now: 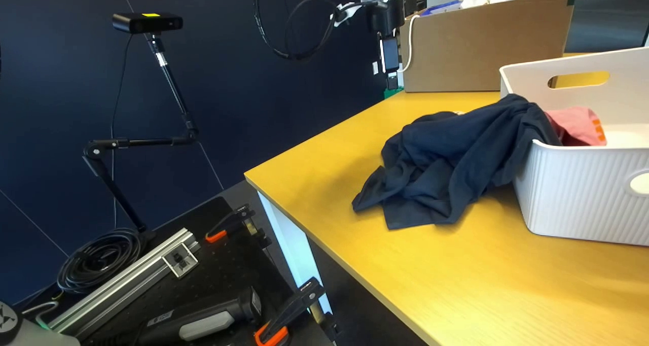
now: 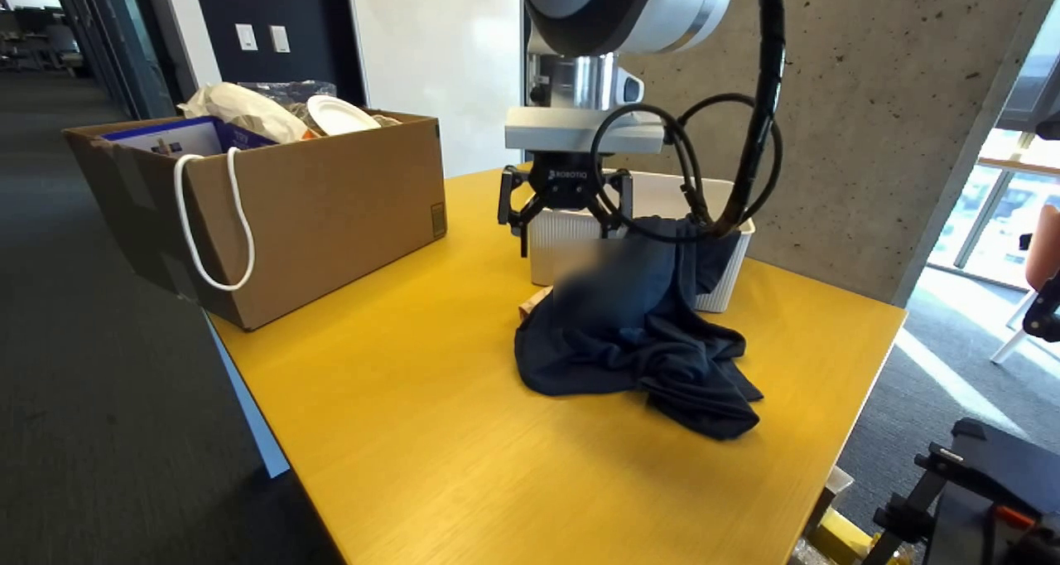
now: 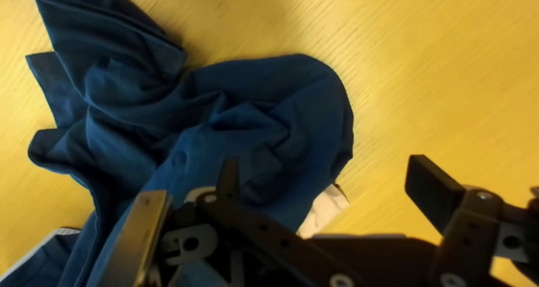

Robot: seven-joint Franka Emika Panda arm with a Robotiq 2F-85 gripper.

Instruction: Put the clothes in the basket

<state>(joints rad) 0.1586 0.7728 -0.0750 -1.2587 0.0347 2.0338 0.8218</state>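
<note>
Black and spread wide, the Robotiq gripper (image 3: 327,181) hangs nearest in the wrist view. Crumpled beneath it, the navy garment (image 3: 269,106) reaches from ten o'clock through the centre to eight; at five o'clock a pale beige piece (image 3: 322,211), its kind unclear, juts from under it. At three o'clock in an exterior view the garment climbs over a corner of the ribbed white basket (image 1: 588,199), most of it lying on the yellow table (image 1: 314,183); only there does a coral-pink cloth (image 1: 578,125) show, inside the basket. For room, in an exterior view, open surface spreads from the garment between six and nine o'clock, with a narrower strip to the table's edge at three. At ten o'clock a cardboard box (image 2: 339,225) with a white rope handle (image 2: 247,221) bounds that side; the basket stands behind the garment at twelve. Farthest, a concrete wall (image 2: 828,109) rises from one to two o'clock.
</note>
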